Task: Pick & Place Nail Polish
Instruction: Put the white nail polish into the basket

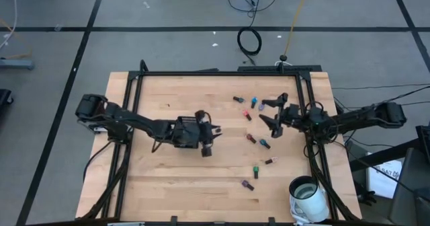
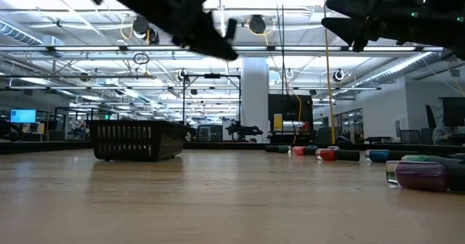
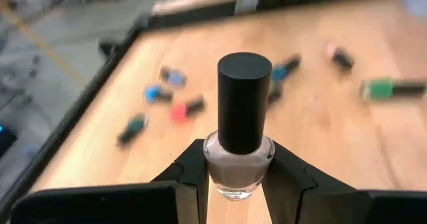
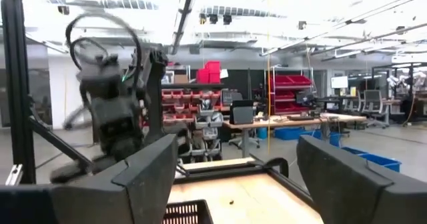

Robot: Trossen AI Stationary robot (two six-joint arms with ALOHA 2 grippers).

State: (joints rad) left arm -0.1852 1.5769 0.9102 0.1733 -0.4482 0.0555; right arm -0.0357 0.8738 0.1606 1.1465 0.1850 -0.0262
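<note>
**Pale bottle held, ready to place**

Wooden butcher-block table [image 1: 168, 185], seen from above: the left gripper [image 1: 207, 147] hangs over the table's middle, and the right gripper [image 1: 274, 115] waits spread open above the scattered nail polish bottles [image 1: 255, 171] on the right half. A white mug [image 1: 306, 192] stands at the near right corner.

From table height, a small black slotted tray [image 2: 136, 140] sits on the left and a purple bottle [image 2: 425, 175] lies on its side at the right; both arms are raised clear of the wood.

The left wrist camera shows the left gripper's fingers [image 3: 293, 177] clamped on the pale mauve glass bottle with a black cylindrical cap [image 3: 240, 144], held upright by its body.

The right wrist camera shows the right gripper's fingers [image 4: 347, 177] wide apart and empty.

Judgement: the carry to the tray is in hand. It should keep the bottle vertical, descend slowly, and release only once the base rests in a slot.
</note>
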